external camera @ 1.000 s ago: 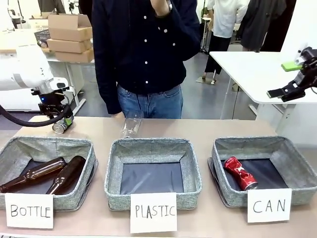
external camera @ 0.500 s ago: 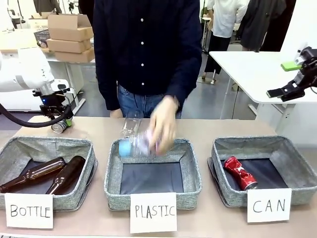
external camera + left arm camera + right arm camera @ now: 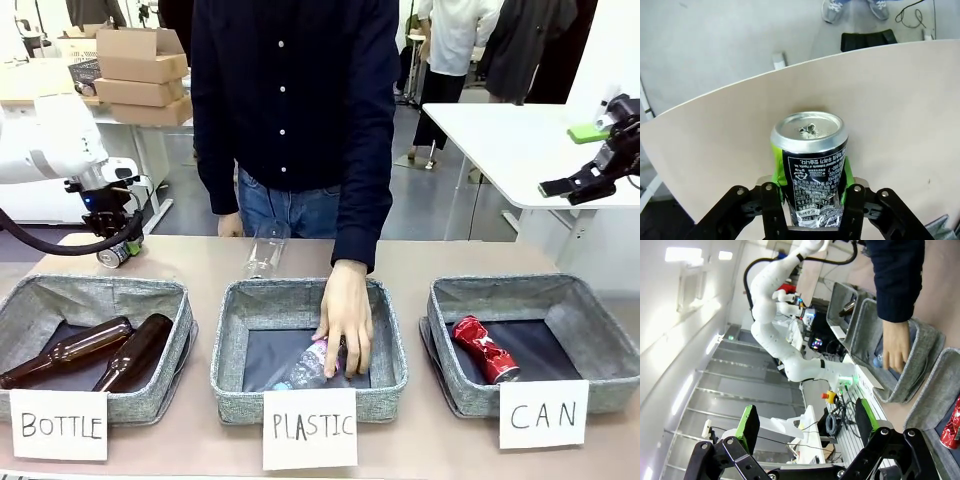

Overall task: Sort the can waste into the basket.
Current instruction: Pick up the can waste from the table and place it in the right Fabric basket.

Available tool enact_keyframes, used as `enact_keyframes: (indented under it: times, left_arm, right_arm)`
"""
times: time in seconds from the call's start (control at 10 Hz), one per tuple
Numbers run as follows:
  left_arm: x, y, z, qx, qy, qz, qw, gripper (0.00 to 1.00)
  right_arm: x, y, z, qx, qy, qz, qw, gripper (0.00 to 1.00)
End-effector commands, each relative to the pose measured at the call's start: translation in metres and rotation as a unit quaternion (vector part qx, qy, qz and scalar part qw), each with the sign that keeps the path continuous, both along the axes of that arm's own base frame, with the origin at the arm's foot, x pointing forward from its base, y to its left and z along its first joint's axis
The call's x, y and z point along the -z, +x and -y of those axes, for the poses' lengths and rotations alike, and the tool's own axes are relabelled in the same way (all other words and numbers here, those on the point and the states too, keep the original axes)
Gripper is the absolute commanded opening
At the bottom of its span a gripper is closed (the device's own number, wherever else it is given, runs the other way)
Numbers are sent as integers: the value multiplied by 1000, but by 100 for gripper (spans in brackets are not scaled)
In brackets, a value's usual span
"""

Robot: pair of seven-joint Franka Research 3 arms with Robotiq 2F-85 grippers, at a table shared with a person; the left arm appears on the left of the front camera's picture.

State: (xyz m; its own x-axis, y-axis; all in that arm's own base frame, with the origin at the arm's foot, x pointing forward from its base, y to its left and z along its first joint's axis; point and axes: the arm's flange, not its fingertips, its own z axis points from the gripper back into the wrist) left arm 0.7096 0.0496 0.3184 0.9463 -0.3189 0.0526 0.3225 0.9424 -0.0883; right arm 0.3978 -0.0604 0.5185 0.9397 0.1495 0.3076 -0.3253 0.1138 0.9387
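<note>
In the front view the left claw hangs over the far left corner of the worktop, shut on a dark can; whether the can's underside touches the surface I cannot tell. The basket with the "CAN" card sits at the far right of the row, well apart from that claw, and a crushed red can already lies on its dark floor. Between them a person's hand reaches down into the middle bin, resting on a plastic bottle. The right claw is raised high at the right, spread open and empty. In the left wrist view the green pads of the left claw press both sides of the dark can, whose silver top shows, with the pale worktop beneath. In the right wrist view the right claw stands wide open with nothing between its fingers; the person's hand and the red can in the basket lie far below. The step in hand looks like taking hold of the dark can at the table. The next move calls for lifting it and crossing the whole row, clear of the person's arm, before letting go over the basket's floor.
</note>
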Motion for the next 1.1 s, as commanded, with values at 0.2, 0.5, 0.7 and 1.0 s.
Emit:
enact_keyframes:
  times: [0.2,0.5,0.7,1.0]
  left_arm:
    - [-14,-10,0,-6,-20,5,1000,0]
    - [-69,-48,1,-4,-77,20,997,0]
    - [-170,-157,14,120,-191,51,973,0]
    - [-204,-293,15,340,-254,149,893,0]
  right_arm:
    - [-1,1,1,0,-4,10,1000,100]
    - [-1,1,1,0,-4,10,1000,100]
    - [-1,1,1,0,-4,10,1000,100]
    - [-1,1,1,0,-4,10,1000,100]
